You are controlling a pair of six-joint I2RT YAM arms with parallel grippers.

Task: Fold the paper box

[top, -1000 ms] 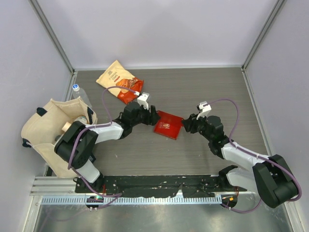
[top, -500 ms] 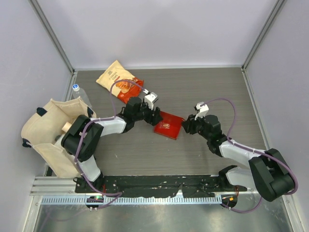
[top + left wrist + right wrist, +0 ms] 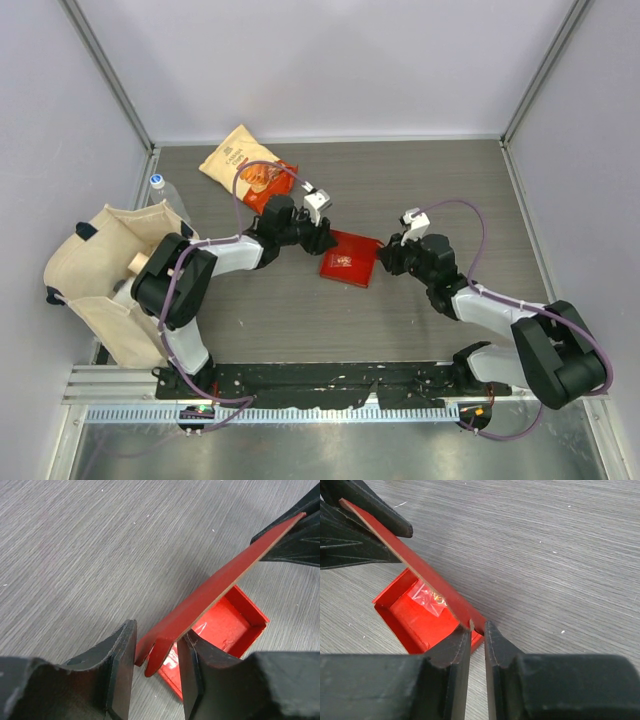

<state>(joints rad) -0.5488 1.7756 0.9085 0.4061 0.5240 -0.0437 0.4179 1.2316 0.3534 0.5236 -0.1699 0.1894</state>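
The red paper box (image 3: 348,260) lies in the middle of the table as an open tray (image 3: 227,622) with one long flap (image 3: 225,575) raised on edge. My left gripper (image 3: 322,238) is at its left end. The flap's tab sits between the left gripper's (image 3: 156,636) jaws, against the right finger, reaching across to the left one. My right gripper (image 3: 386,254) is at the box's right end. In the right wrist view its jaws (image 3: 478,627) stand narrowly apart, with the other end of the flap (image 3: 415,562) at their tips.
A small clear packet (image 3: 427,597) lies inside the tray. An orange-and-cream snack bag (image 3: 248,168) lies at the back left. A canvas tote bag (image 3: 100,280) and a water bottle (image 3: 160,190) stand at the left edge.
Both grippers' jaws have narrowed around the ends of the raised flap. The left gripper has shifted a little right, closer to the box. The box stays in place.
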